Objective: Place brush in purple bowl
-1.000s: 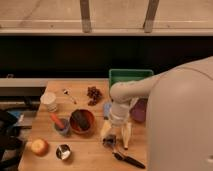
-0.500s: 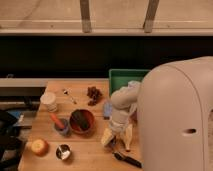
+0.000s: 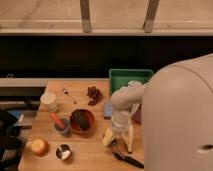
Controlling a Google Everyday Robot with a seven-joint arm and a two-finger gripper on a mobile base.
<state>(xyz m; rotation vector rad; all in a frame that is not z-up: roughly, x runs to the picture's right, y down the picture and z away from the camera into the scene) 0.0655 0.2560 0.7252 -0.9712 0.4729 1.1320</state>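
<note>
Over the last second the yellow-fingered gripper [image 3: 119,140] has sunk to lower centre, jaws spread and empty just above the slim black-handled brush [image 3: 129,160], apparently ready to grasp it, while the round dark purple bowl [image 3: 136,116] sits mid-right, mostly hidden.

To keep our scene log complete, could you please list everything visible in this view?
brush: one, black handle, on the table's near edge, below the gripper
purple bowl: one, dark purple, mostly hidden behind the arm
orange-red bowl: one, dark contents, centre
grey cup: one, holds orange-handled tool, left of that bowl
white cup: one, far left
silver utensil: one, beside the white cup
green tray: one, far right
apple: one, red-yellow, near left
table: one, wooden
gripper: one, yellowish fingers open, low over the table
arm: one, white
</note>
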